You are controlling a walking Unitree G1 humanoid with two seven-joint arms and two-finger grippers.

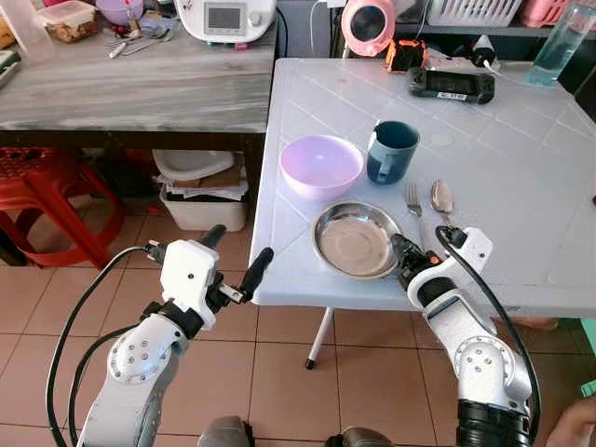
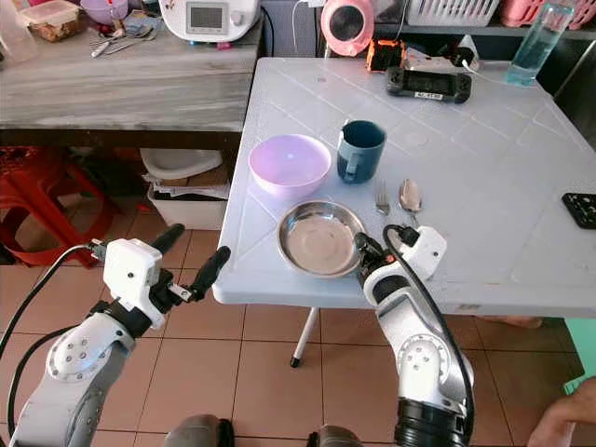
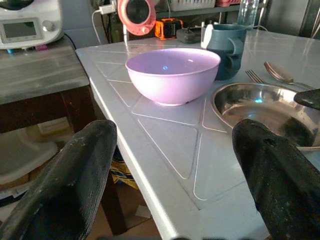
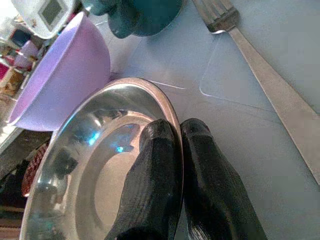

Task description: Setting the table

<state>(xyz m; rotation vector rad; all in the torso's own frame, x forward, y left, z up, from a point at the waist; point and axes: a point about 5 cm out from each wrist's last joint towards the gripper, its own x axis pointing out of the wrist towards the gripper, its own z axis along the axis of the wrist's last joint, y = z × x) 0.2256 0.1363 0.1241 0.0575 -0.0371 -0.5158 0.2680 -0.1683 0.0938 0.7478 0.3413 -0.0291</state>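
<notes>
steel plate [image 1: 354,240] rim pinched by right end effector [image 4: 175,150]; left end effector [image 1: 237,253] spread.

Terracotta tiles are covering the floor [image 1: 279,372], with dark grout lines running between them. A white plastic table [image 1: 521,186] with moulded triangular panels is standing on it, one thin metal leg [image 1: 319,340] showing underneath. Beside it, a grey wood-grain counter [image 1: 140,88] on a dark frame is butting against the table's edge. Under that counter a white bin [image 1: 200,209] stuffed with papers is sitting on the floor, and a red plastic stool [image 1: 56,200] is standing near it. Daylight is falling across the tabletop, leaving soft sheen on the plastic, while the space beneath the counter is lying in shade.
</notes>
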